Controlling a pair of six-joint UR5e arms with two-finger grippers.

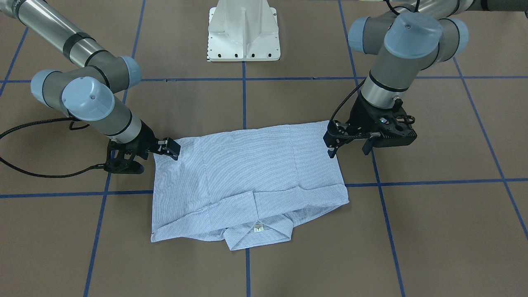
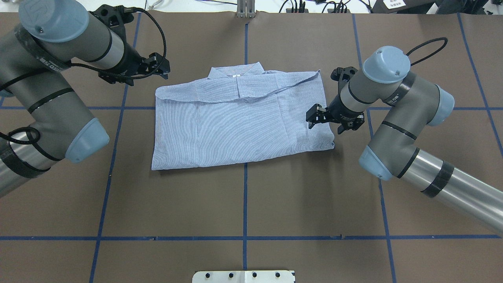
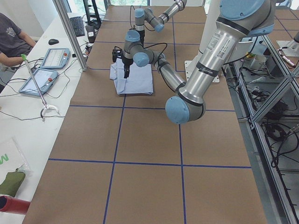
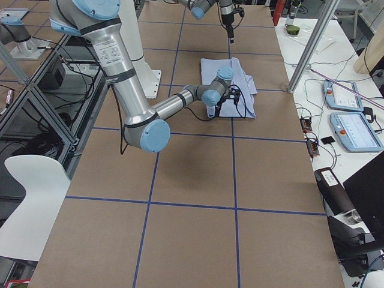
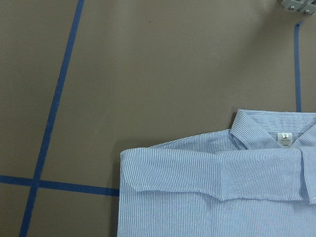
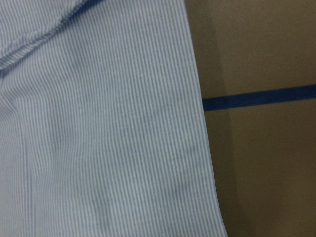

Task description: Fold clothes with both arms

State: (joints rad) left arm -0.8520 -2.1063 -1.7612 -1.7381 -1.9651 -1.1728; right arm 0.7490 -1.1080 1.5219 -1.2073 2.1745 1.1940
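Note:
The light blue striped shirt lies folded into a flat rectangle on the brown table, its collar on the side away from the robot. My left gripper is open and empty. It hangs above the table just off the shirt's far left corner. Its wrist view shows that corner and the collar from above. My right gripper is low over the shirt's right edge, with fingers apart and no cloth visibly between them. Its wrist view shows the striped cloth close up beside bare table.
The table is brown with a blue tape grid. The white pedestal base stands at the robot's side of the table. An operators' desk with tablets and a seated person lies beyond the far edge.

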